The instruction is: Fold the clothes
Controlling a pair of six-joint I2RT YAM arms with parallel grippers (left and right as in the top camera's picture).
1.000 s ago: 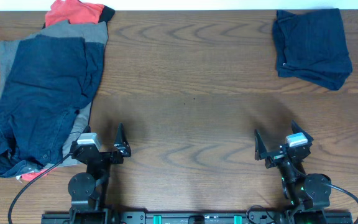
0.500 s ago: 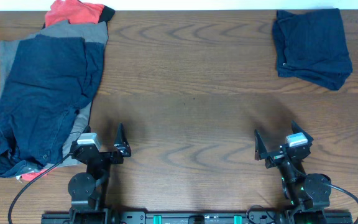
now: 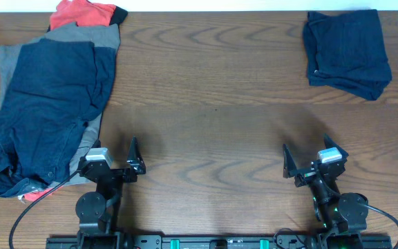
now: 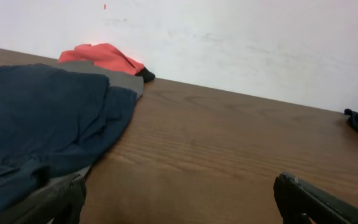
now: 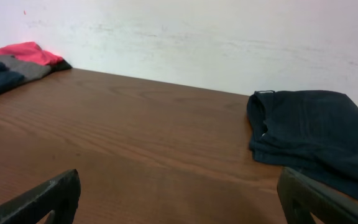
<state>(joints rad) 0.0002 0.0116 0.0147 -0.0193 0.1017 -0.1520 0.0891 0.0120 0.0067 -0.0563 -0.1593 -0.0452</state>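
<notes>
Left end effector (image 3: pixel 109 158) raised, jaws apart

Light is even and diffuse, coming from above; moderately bright, no hard glare. Overhead pic is sharp, w/ crisp wood grain on the table (image 3: pixel 213 83) and only faint, soft-edged shadows by each arm. Navy shorts (image 3: pixel 47 111) and folded navy garment (image 3: pixel 347 52) read v. dark, folds barely show. Wrist pics are softer, w/ a mottled white wall (image 4: pixel 241 43) and mild sheen on the tabletop. Left fingers (image 4: pixel 319 202) and right fingers (image 5: pixel 42 199) sit close to the lens, black and out of focus. Red-orange garment (image 4: pixel 101 57) looks oversaturated, edges glowing.
</notes>
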